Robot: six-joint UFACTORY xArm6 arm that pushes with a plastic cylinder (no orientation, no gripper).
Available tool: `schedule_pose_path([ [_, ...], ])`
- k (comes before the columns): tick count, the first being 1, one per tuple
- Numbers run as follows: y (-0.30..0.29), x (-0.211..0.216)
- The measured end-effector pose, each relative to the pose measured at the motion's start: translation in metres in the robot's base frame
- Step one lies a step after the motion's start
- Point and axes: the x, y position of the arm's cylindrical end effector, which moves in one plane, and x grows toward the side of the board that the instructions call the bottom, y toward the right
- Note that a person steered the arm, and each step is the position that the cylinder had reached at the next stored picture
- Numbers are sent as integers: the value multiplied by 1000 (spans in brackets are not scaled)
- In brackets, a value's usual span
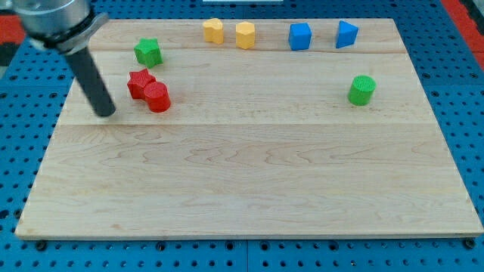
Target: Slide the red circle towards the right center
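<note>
In motion left of two red blocks [149, 89], my tip [108, 113], gripperless, two green, two yellow, two blue.

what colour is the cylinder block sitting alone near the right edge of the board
Green: the green cylinder shows clearly in the camera view, the only one.

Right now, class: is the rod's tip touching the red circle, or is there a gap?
Apart. The camera view shows bare wood between my tip and the red circle; the tip is to the view's left of it.
</note>
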Motion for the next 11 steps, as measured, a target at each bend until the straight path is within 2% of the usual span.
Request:
schedule_pose_path([
  [1, 60, -15],
  [2, 142, -11],
  [3, 131, 11],
  [4, 157, 22],
  [5, 228, 4],
  [6, 238, 5],
  [7, 191, -22],
  [8, 240, -34],
  [9, 260, -34],
  [10, 283, -65],
  [11, 312, -63],
])
